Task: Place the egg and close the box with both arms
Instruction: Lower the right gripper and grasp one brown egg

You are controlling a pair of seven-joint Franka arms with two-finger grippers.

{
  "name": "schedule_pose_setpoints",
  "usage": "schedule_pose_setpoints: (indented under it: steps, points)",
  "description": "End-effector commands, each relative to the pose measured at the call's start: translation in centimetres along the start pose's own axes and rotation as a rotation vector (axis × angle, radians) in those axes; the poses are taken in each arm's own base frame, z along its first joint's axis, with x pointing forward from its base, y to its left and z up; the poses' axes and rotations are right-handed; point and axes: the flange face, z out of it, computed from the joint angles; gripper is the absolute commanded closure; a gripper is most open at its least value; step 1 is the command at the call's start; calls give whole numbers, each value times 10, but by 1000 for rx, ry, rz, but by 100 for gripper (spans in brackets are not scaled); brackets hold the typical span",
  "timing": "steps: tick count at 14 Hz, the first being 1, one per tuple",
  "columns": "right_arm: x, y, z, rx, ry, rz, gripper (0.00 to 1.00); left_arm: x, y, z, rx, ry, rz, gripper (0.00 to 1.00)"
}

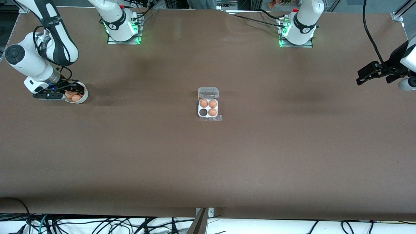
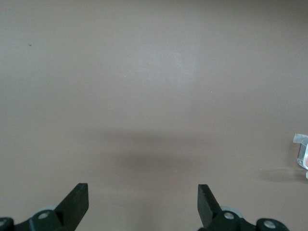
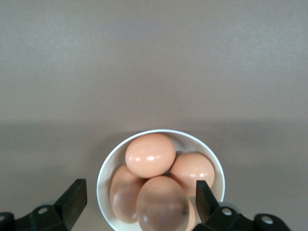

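Awaiting pickup: eggs (image 3: 150, 155) heaped in bowl (image 3: 105, 169) at the right arm's end; likely fragile, smooth, best pinched lightly across the middle. Right gripper (image 3: 137, 199) above them, jaws apart. Box (image 1: 208, 108) mid-table, lid open, one cell empty. Left gripper (image 2: 143, 201) waits, jaws apart.

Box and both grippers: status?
Right gripper open over bowl of eggs. Left gripper open, waiting over bare table. Box lid open, one cell empty. Nothing in the way.
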Motion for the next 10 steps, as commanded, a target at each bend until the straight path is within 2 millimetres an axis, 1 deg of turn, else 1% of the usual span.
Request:
schedule_pose_setpoints:
  steps: [1,3,7,9,10]
  points:
    - [-6,1,-6,4,-14,-37,0,1,-1,-5,1,-4,14,0]
    - [-4,11,-9,-2,-4,-73,0,1,-2,-5,1,-4,12,0]
    - [-4,13,-7,-1,-7,-66,1,1,-2,-5,1,-4,12,0]
    - [-4,13,-7,-1,-10,-68,15,1,-2,-5,1,-4,12,0]
    - [-5,13,-7,0,-12,-68,25,1,0,-5,1,-4,15,0]
